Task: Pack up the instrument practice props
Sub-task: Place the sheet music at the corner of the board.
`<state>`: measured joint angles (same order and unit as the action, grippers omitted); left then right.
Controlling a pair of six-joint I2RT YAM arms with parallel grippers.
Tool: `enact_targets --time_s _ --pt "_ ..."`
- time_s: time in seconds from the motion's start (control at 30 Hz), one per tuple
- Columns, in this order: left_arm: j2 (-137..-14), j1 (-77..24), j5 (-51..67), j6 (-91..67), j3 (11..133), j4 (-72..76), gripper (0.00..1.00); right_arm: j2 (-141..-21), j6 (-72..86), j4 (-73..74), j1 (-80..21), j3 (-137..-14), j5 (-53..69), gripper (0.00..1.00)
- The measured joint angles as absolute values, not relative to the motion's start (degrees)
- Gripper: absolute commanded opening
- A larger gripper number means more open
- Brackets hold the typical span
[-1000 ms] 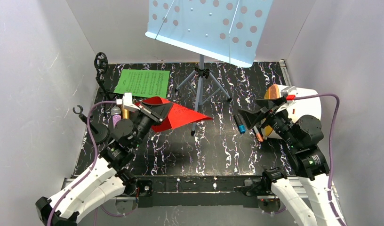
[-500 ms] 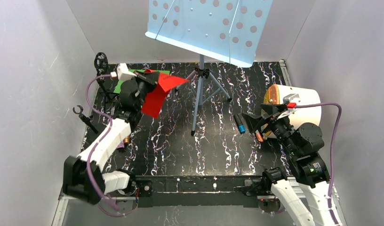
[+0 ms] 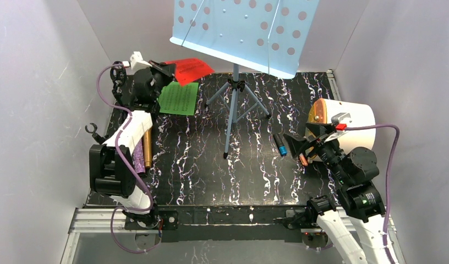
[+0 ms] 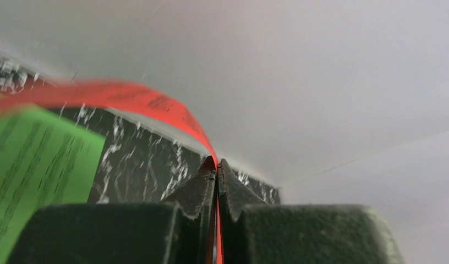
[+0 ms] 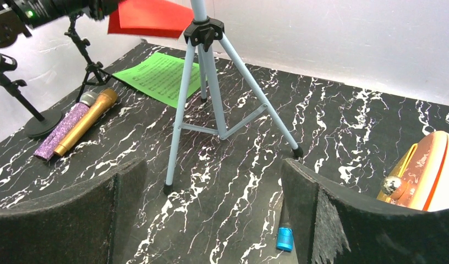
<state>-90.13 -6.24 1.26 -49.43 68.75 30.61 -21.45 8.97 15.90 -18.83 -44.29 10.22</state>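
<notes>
My left gripper [image 3: 168, 70] is shut on the red score sheet [image 3: 192, 69] and holds it in the air at the back left, above the green score sheet [image 3: 179, 98]. In the left wrist view the jaws [image 4: 217, 165] pinch the red sheet's [image 4: 129, 96] edge. The pale blue music rack [image 3: 244, 30] stands on its tripod [image 3: 233, 104] at the back centre. The gold microphone [image 3: 147, 148] and purple glitter microphone [image 3: 138, 159] lie side by side at the left. Black mic mounts stand at the back left [image 3: 119, 74] and the left edge [image 3: 96, 135]. My right gripper [image 3: 298, 144] is open and empty.
A white cylindrical container [image 3: 349, 124] with an orange end [image 3: 318, 111] lies on its side at the right. A dark stick with a blue tip [image 3: 280, 147] lies by my right gripper's fingers. White walls close in the black marbled table [image 3: 211, 170] on three sides.
My left arm has swung from the middle left to the back-left corner, carrying the red sheet back. The two microphones now show. The right gripper has barely moved.
</notes>
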Motion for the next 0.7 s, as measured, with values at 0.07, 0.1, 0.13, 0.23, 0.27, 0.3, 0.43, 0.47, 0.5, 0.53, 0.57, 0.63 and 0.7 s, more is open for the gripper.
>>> enact_targets --time_s 0.07,0.1,0.13,0.23,0.27,0.3,0.43,0.47,0.5,0.53,0.57,0.63,0.7 --pt "-90.37 -6.31 1.5 -49.67 65.21 32.18 0.0 -21.5 8.97 15.94 -18.83 -43.77 10.22 0.99" --pt "-90.96 -6.35 1.54 -49.95 63.33 33.15 0.0 -21.54 8.99 16.03 -18.83 -43.64 10.22 0.99" --pt "-92.03 -6.42 1.58 -50.24 61.76 34.06 0.0 -21.61 8.99 16.19 -18.85 -43.59 10.22 0.99" --pt "-96.6 -6.48 1.54 -51.88 58.48 36.42 0.0 -21.74 8.97 16.19 -18.87 -43.59 10.22 0.99" --pt "-98.15 -6.48 1.34 -52.53 57.23 37.17 0.0 -21.74 8.97 16.16 -18.9 -43.57 10.22 0.99" --pt "-99.46 -6.48 0.84 -53.21 56.01 37.56 0.0 -21.74 8.97 16.14 -18.9 -43.57 10.22 0.99" --pt "-102.3 -6.48 -2.61 -55.9 51.37 39.44 0.0 -21.74 8.95 16.25 -18.9 -43.22 10.22 0.99" --pt "-102.61 -6.48 -3.88 -56.69 50.43 40.32 0.0 -21.74 8.91 16.23 -18.9 -43.2 10.2 0.99" --pt "-102.72 -6.48 -5.37 -57.56 49.41 41.23 0.0 -21.74 8.84 16.16 -18.92 -43.2 10.2 0.99" --pt "-102.72 -6.48 -6.92 -58.46 48.38 42.15 0.0 -21.74 8.8 16.19 -18.94 -43.2 10.2 0.99" --pt "-102.72 -6.48 -8.14 -59.18 47.7 42.81 0.0 -21.74 8.8 16.21 -18.94 -43.2 10.2 0.99" --pt "-102.74 -6.48 -11.38 -61.06 46.28 44.82 0.0 -21.74 8.78 16.19 -18.96 -43.2 10.2 0.99" --pt "-102.74 -6.48 -13.91 -62.28 45.54 46.22 0.0 -21.74 8.78 16.16 -19.05 -43.16 10.17 0.99"
